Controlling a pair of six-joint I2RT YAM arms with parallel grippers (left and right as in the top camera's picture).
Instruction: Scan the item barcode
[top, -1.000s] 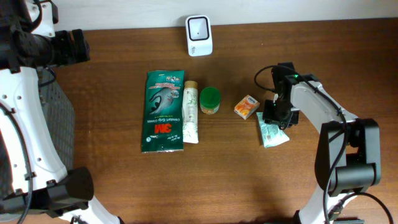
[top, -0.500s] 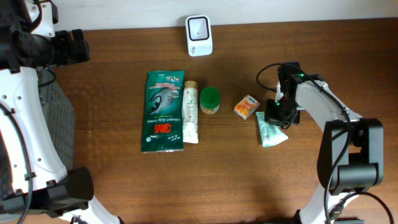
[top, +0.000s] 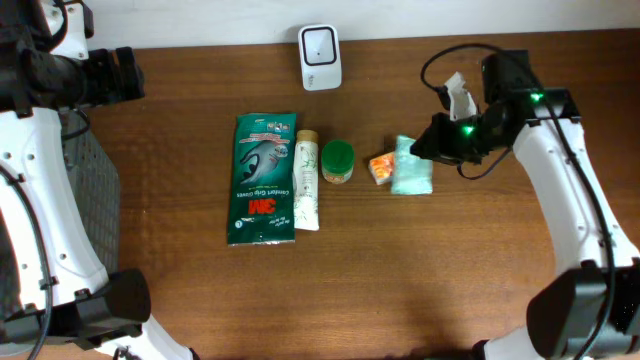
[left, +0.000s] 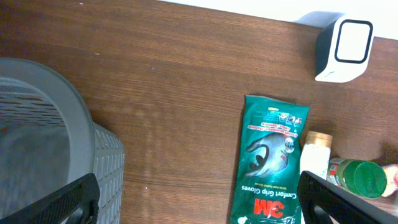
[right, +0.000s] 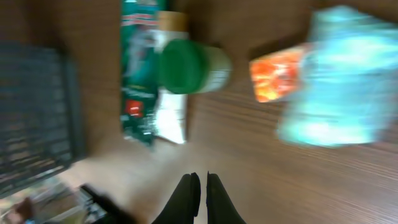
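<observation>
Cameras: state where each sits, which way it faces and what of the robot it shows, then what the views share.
Overhead: fixed above the table, looking straight down; both arms show, right gripper by the teal packet.
Left wrist: over the table's left side, facing down at basket and scanner; open left gripper spans the bottom corners.
Right wrist: blurred, facing down past its shut fingers onto the orange box.
Shared: glove pack and green-lidded jar appear in all three.
</observation>
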